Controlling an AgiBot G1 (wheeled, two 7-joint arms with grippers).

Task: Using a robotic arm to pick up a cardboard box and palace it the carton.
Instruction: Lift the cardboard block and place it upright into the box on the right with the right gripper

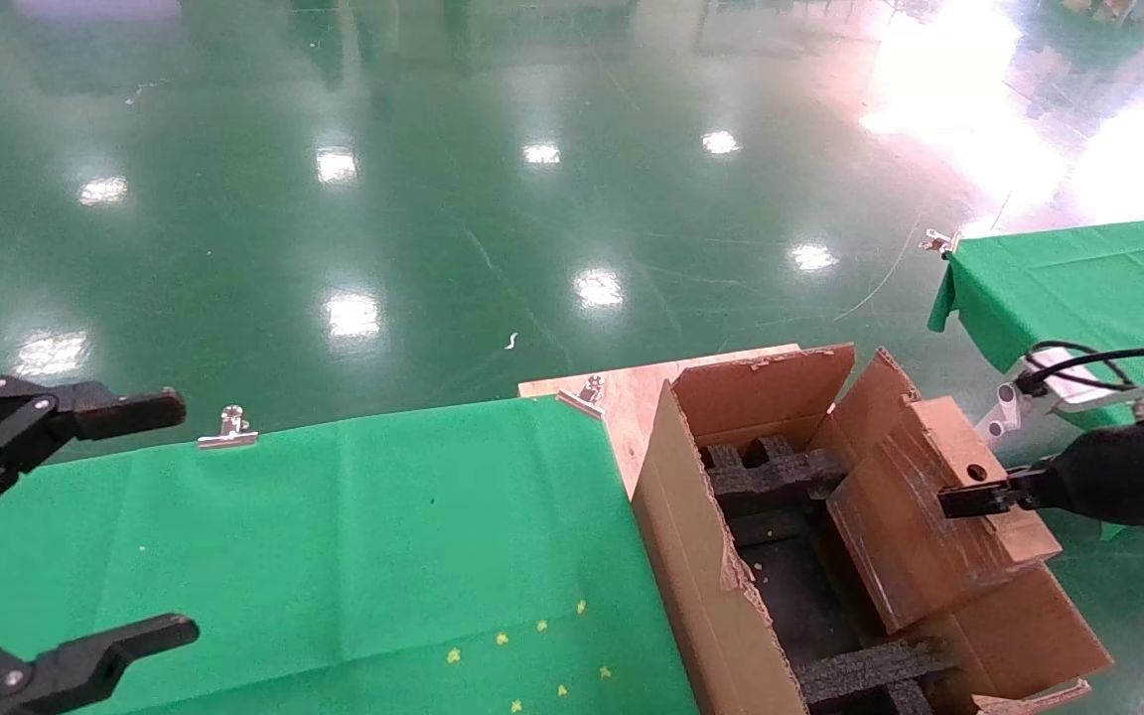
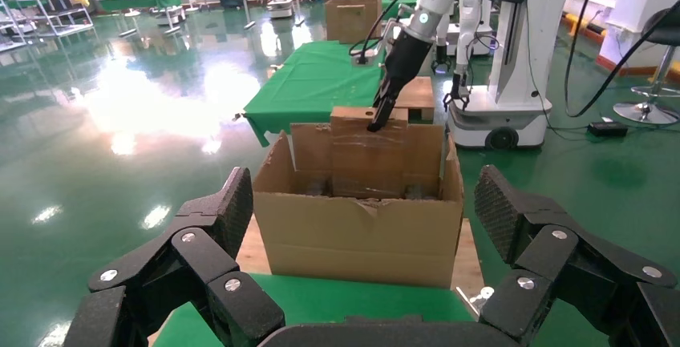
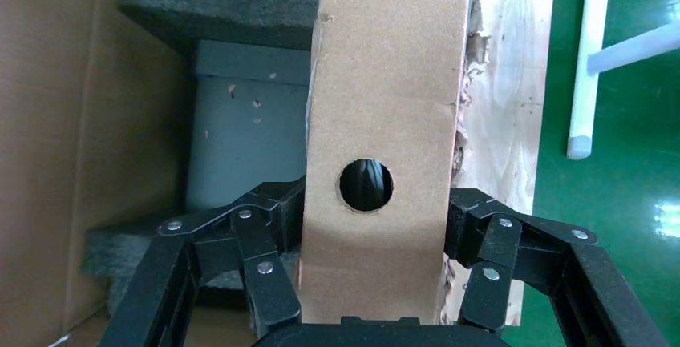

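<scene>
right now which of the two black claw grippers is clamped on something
The right gripper, shut on the small flat brown cardboard box over the large brown carton; the left gripper hangs open over the green cloth.

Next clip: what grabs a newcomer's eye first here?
The right claw grips the small cardboard box by its narrow holed side, holding it tilted inside the open carton above black foam inserts. The left claw hangs wide open over the green cloth.
</scene>
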